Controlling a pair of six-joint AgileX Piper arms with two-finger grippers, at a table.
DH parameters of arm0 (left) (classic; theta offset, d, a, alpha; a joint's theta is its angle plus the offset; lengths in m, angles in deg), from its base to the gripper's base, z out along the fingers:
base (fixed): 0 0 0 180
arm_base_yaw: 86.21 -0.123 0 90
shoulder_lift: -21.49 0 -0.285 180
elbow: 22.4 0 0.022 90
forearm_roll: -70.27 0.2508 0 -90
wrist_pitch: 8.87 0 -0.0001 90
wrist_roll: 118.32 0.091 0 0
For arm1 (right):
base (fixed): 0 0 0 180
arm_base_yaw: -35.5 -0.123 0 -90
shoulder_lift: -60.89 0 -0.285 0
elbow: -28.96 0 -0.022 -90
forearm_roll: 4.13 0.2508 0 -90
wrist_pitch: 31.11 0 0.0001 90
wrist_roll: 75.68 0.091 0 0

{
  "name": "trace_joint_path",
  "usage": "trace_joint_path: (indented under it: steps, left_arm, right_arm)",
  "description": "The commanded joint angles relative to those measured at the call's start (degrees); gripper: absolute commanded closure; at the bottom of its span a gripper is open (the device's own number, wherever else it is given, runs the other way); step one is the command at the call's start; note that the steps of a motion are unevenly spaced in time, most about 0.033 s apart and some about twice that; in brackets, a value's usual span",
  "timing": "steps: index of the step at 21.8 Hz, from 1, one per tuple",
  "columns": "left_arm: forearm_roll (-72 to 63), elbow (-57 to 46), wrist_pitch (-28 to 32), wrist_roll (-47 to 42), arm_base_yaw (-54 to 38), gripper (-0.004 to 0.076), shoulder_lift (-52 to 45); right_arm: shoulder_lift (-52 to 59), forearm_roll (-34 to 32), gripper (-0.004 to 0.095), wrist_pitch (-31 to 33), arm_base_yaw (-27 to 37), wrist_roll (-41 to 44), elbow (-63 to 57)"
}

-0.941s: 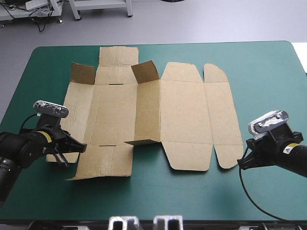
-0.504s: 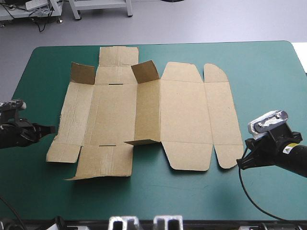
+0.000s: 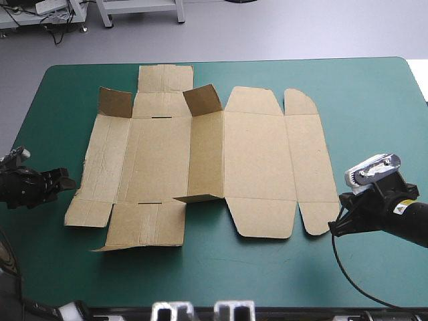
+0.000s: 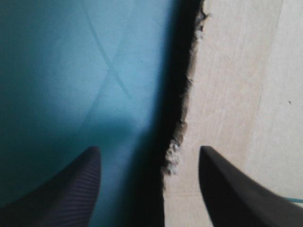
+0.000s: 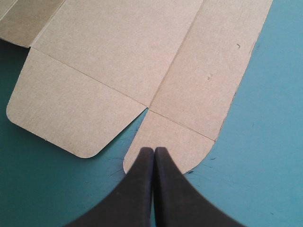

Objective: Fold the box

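— Where is the box point(image 3: 200, 160)?

— Spread over the middle of the table point(image 3: 374, 87), on the teal-green cover point(image 3: 53, 100). Its far edge lies close to the table's far edge. Its left side reaches toward the table's left edge, and a wide strip of cover is left bare on the right.

— And relative to the left pincer point(image 4: 149, 151)?

— That pincer is low by the table's left edge, level with the box's near-left part. Its black fingers point(image 4: 71, 189) stand well apart. The box's left edge runs up between them, with one finger over bare cover and the other over board. That view is dim, so I cannot say whether either finger touches the board.

— The right pincer point(image 5: 154, 149)?

— Its fingers are pressed together into one point. It is near the table's right edge, toward the near side. Its tip lies over the small rounded tab point(image 5: 170, 142) at the box's near-right corner, and the rest of the sheet stretches ahead of it.

— How does the box look?

— It is a cut sheet of brown board, mostly flat and scored into long panels. Two small flaps point(image 3: 202, 100) stand up along the far side. The right panels end in rounded corners. The left edge point(image 4: 182, 123) is ragged and frayed. The near-left flap point(image 3: 144, 227) appears to lift slightly off the cover.
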Motion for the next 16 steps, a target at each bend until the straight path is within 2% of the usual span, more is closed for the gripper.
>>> trace_joint_path:
  steps: [1,6,9,16]
  left_arm:
    - [-3.74,4.13,-1.7,1.49,-0.03,0.0124,0.48]
    - [-9.53,7.82,-8.8,13.21,-0.03,0.0124,4.34]
    - [-7.89,9.12,-16.94,15.79,-0.03,0.0125,9.76]
    - [-8.31,9.12,-17.8,15.79,3.35,0.0125,17.54]
  right_arm:
    - [-0.1,1.56,0.0926,-2.47,-0.12,-0.6,1.56]
    - [-0.1,1.56,0.0926,-2.58,-0.12,-0.6,1.56]
    - [-0.1,1.56,0.0926,-2.58,-0.12,-0.6,1.56]
    - [-0.1,1.29,0.0926,-2.58,-0.12,-0.6,1.56]
